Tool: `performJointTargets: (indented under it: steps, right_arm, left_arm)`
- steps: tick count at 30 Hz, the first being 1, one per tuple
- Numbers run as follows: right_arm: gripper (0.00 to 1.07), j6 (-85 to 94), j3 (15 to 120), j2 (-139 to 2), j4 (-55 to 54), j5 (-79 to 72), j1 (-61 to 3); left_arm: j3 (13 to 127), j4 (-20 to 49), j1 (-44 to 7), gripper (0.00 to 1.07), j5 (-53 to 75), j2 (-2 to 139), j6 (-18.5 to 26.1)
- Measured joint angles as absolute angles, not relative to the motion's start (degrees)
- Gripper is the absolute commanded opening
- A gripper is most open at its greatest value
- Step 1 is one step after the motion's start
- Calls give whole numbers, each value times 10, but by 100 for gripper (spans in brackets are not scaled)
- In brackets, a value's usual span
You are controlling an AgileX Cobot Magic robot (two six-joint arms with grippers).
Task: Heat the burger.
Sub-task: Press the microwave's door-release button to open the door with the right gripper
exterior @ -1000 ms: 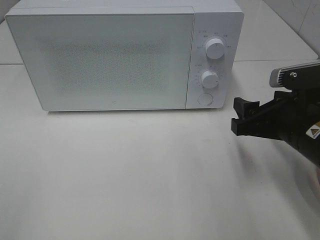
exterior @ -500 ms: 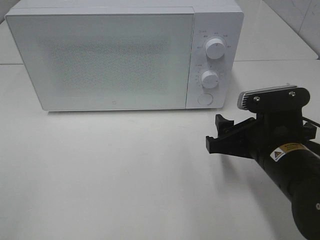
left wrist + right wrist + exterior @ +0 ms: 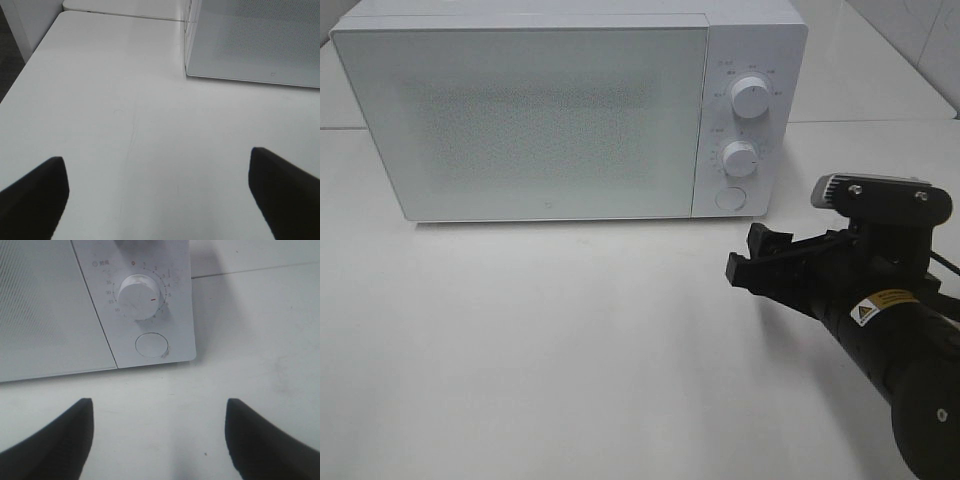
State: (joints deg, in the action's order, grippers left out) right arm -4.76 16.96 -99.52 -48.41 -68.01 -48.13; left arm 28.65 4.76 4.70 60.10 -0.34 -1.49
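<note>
The burger is in none of the views. The microwave's (image 3: pixel 550 110) door (image 3: pixel 520 120) is shut and its frosted front hides the inside, so I cannot tell whether the burger is in there or somewhere off camera. That is the first risk: if heating starts with nothing inside, the task fails however clean the motion.

The right gripper (image 3: pixel 745 255) hovers above the table (image 3: pixel 570 350) in front of the microwave's control panel, low and to the right, with its jaws spread and nothing between them. In the right wrist view the round button (image 3: pixel 152 345) lies between the two fingers, beyond their tips. Going straight ahead with the jaws this wide would likely straddle the button and not press it. An offset to bring one finger onto it could catch the lower dial (image 3: pixel 139 296), which sits just above the button, and turn it unintentionally. A hard push may also shove the microwave back across the smooth table, since nothing braces it.

The left gripper (image 3: pixel 156 157) is also wide and empty, high over the table in front of the microwave's left front corner. If the door is hinged on that side and springs open, it could swing into that arm.
</note>
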Motion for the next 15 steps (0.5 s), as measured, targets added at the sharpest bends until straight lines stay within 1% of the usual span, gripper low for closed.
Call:
performJointTargets:
  steps: [3,4,5,6,8,9,10,11,13,14,15]
  right_arm:
    - [64,-84,170,-995,-484,-680,-481]
    - [60,-163,170,-995,-484,-680,-481]
    - [58,-238,170,-995,-484,-680,-481]
    - [58,-238,170,-995,-484,-680,-481]
    - [45,-350,170,-995,-484,-680,-481]
    - [45,-350,170,-995,-484,-680,-481]
    - [41,-379,170,-995,-484,-680,-481]
    - [41,-379,170,-995,-484,-680,-481]
    - [24,-505,170,-995,-484,-680,-481]
    - [24,-505,170,-995,-484,-680,-481]
    - [19,-536,170,-995,-484,-680,-481]
  left_arm:
    - [286,48,47,90,601,-3,-15]
    - [286,48,47,90,601,-3,-15]
    - [286,48,47,90,601,-3,-15]
    - [286,48,47,90,601,-3,-15]
    - [286,48,47,90,601,-3,-15]
    - [286,48,47,90,601,-3,-15]
    - [286,48,47,90,601,-3,-15]
    - [286,48,47,90,601,-3,-15]
    - [286,48,47,90,601,-3,-15]
    - [286,48,47,90,601,-3,-15]
    - [286,48,47,90,601,-3,-15]
